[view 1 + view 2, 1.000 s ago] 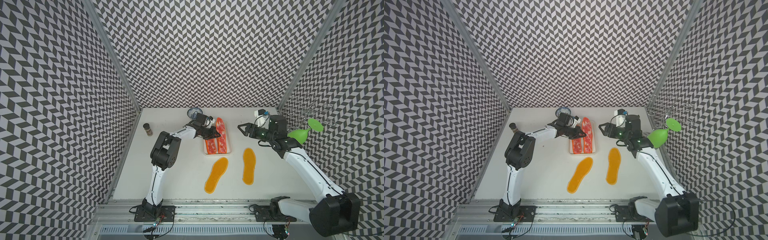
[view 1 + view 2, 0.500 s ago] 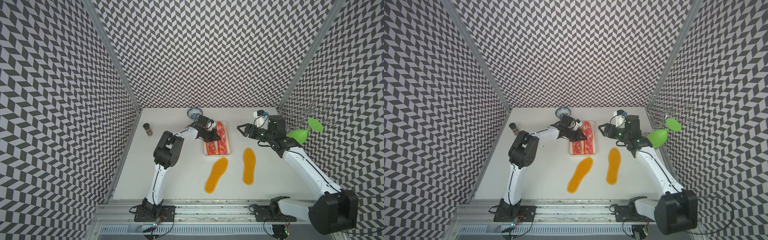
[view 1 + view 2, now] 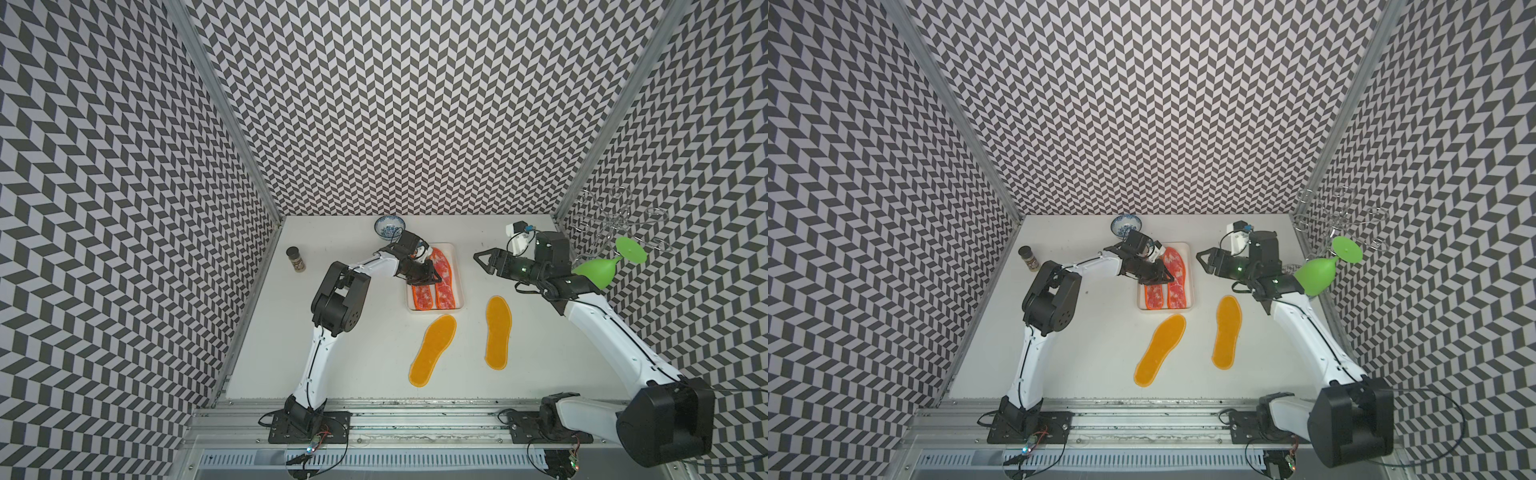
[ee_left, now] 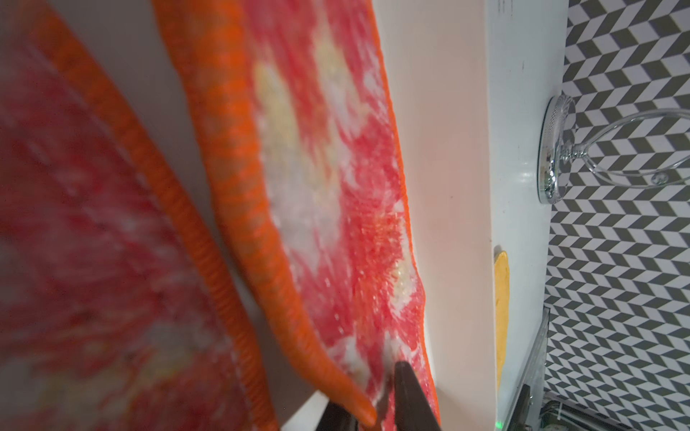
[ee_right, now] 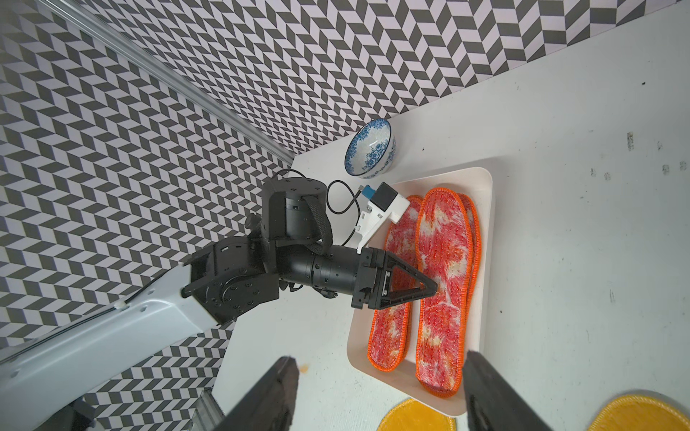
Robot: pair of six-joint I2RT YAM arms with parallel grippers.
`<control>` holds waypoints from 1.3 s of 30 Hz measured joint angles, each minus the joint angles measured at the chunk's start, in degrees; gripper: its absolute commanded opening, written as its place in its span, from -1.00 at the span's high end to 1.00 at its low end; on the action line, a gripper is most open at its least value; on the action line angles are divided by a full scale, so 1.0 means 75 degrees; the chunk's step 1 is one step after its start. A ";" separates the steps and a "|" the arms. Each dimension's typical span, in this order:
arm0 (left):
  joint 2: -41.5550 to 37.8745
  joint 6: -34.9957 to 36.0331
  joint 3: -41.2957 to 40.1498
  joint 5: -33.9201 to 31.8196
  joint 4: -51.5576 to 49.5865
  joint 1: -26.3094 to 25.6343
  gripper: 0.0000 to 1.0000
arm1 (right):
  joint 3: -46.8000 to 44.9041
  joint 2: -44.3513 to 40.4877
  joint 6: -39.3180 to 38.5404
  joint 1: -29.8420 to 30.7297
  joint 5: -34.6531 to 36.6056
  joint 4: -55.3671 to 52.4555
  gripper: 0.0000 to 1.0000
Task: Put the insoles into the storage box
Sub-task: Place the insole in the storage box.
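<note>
The white storage box [image 3: 458,266] [image 5: 483,283] holds three mottled red insoles. One [image 5: 392,328] lies on its left side. Another [image 5: 442,283] [image 3: 444,282] rests on top of a third on its right side. My left gripper [image 3: 436,279] [image 3: 1170,278] [image 5: 429,289] reaches into the box, its narrow jaws around that top insole's orange edge [image 4: 358,406]. Two yellow-orange insoles [image 3: 433,349] [image 3: 497,332] lie flat on the table in front of the box. My right gripper [image 3: 484,262] [image 5: 379,367] hovers open and empty to the right of the box.
A blue-and-white bowl [image 3: 389,226] stands just behind the box, close to my left wrist. A small spice jar [image 3: 296,257] sits at the left wall. A green goblet [image 3: 598,270] hangs from a metal wire rack [image 3: 619,224] beside my right forearm.
The red insole that leaned up past the box's far end now lies down inside it. My left gripper came nearer with it and its jaws eased slightly. The right arm barely moved.
</note>
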 measured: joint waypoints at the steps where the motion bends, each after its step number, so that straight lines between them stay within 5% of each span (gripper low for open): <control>1: 0.0015 0.0038 0.0064 -0.0017 -0.0058 -0.0015 0.47 | 0.0000 0.0000 0.0000 0.0000 0.0000 0.0000 -0.44; 26: 0.0117 0.0947 0.1416 -0.1279 -0.1955 -0.0265 -0.25 | 0.0000 0.0000 -0.0076 -0.0003 0.0073 -0.0020 -0.46; 39: 0.0178 0.1393 0.2098 -0.1918 -0.2812 -0.0382 -0.30 | 0.0079 0.0000 -0.0323 -0.0070 0.0525 -0.0493 -0.47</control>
